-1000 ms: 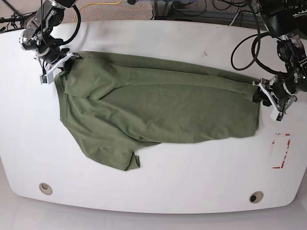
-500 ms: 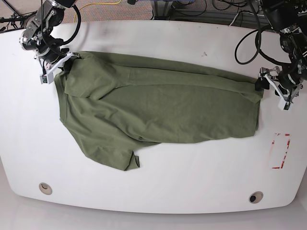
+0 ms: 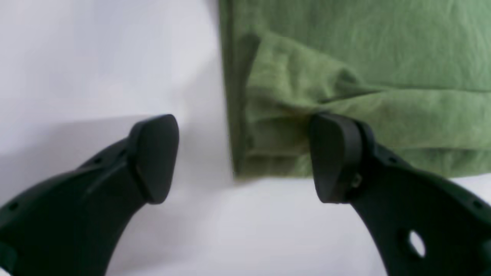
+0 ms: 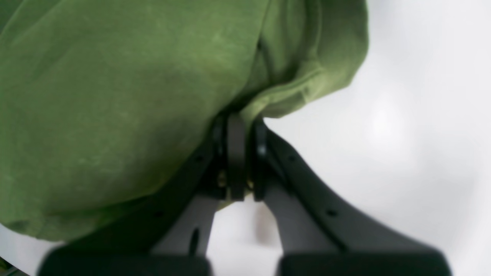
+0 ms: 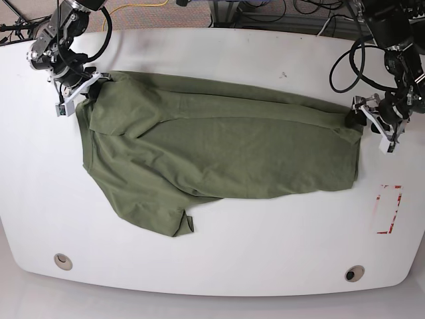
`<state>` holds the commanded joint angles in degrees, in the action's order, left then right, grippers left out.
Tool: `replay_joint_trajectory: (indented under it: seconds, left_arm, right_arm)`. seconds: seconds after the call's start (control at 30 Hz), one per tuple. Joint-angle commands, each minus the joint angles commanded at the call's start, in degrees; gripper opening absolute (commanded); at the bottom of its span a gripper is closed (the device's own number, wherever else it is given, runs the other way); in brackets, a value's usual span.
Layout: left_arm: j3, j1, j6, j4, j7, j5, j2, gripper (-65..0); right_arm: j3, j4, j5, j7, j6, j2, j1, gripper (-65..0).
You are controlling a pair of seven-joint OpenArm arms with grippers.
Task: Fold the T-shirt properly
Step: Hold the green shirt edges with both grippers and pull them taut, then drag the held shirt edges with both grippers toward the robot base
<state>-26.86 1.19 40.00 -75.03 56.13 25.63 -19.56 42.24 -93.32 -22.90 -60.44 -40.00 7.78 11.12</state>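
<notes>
Olive cotton: the plain olive-green short-sleeved T-shirt (image 5: pixel 219 149) lies spread across the white oval table (image 5: pixel 219 252), its long axis running side to side in the base view, one sleeve trailing toward the near edge.

Near edge: two small round grommets (image 5: pixel 63 261) sit in the bare tabletop, well apart from the cloth; a red-and-white rectangular marking (image 5: pixel 389 209) lies near the hem end, not touching it.

Left gripper (image 3: pixel 245 159): black fingers stand wide apart, holding nothing. In the left wrist view one finger hangs over bare table, the other over the bunched corner of the hem, so the folded edge runs between them.

Key relation: the hem corner lies directly ahead of the open left fingers, its edge running away from the camera; judged from this, a short advance and a close would take it.

Right gripper (image 4: pixel 239 161): fingers are pressed together on a fold of the shirt at the sleeve-and-shoulder end, the cloth draping over them in the right wrist view.

Nearer arm: each arm stands at its own end of the garment; the left gripper (image 5: pixel 372 118) is at the hem, the right gripper (image 5: pixel 78 90) at the shoulder.

Obstruction: nothing stands between the left fingers and the cloth.

Far side: black cables (image 5: pixel 345 63) loop above the table's back edge, clear of the shirt.
</notes>
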Motion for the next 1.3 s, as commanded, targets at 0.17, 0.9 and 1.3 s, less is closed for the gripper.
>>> replay_joint_trajectory:
  seconds: [0.17, 0.9, 1.3]
  left_arm:
    - [0.18, 0.00, 0.00, -0.09, 0.26, -0.09, 0.00, -35.8]
    - [-4.48, -8.62, 0.00, -11.25, 11.96, -0.26, -0.53, -65.0]
    - [-6.15, -20.84, 0.00, -22.77, 13.54, 0.00, -0.44, -65.0]
  right_arm:
    - [0.00, -0.09, 0.09, 0.00, 0.00, 0.00, 0.00, -65.0]
    - [0.09, -7.82, -0.09, -3.69, 0.00, 0.26, 5.27, -65.0]
    - [0.09, -14.59, -0.26, -4.66, 0.00, -1.32, 13.89, -65.0]
